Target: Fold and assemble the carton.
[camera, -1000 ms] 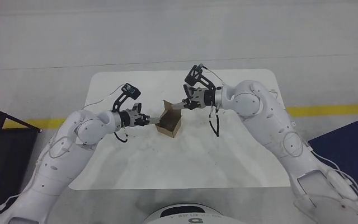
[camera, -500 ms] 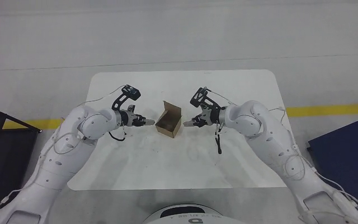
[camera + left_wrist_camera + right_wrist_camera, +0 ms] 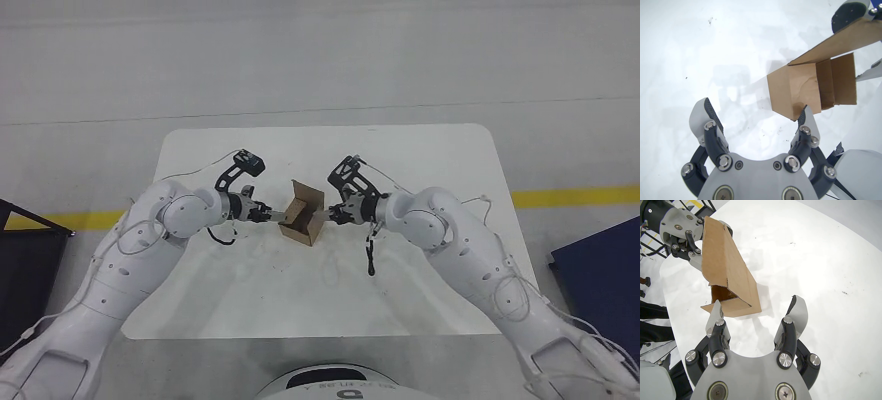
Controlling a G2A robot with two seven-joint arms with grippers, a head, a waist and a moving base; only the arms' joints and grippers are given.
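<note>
A white worktop [image 3: 400, 290], seen from above, holds one small brown carton [image 3: 303, 222] at its middle.

Nearest in the left wrist view, the left gripper [image 3: 755, 106] has its fingers spread wide. One fingertip [image 3: 807, 117] touches the closest corner of the carton. The other is apart from it, over bare worktop.

Nearest in the right wrist view, the right gripper [image 3: 756, 301] is likewise spread. One finger [image 3: 714, 313] lies against a low flap [image 3: 736, 308] at the carton's open end.

The carton rests on the worktop directly between the two grippers. Its long axis appears to run from one gripper to the other, with the open mouth facing up. A tall flap [image 3: 303, 190] stands up on its far side.

Both grippers look equally near the carton, and neither has closed on anything.
</note>
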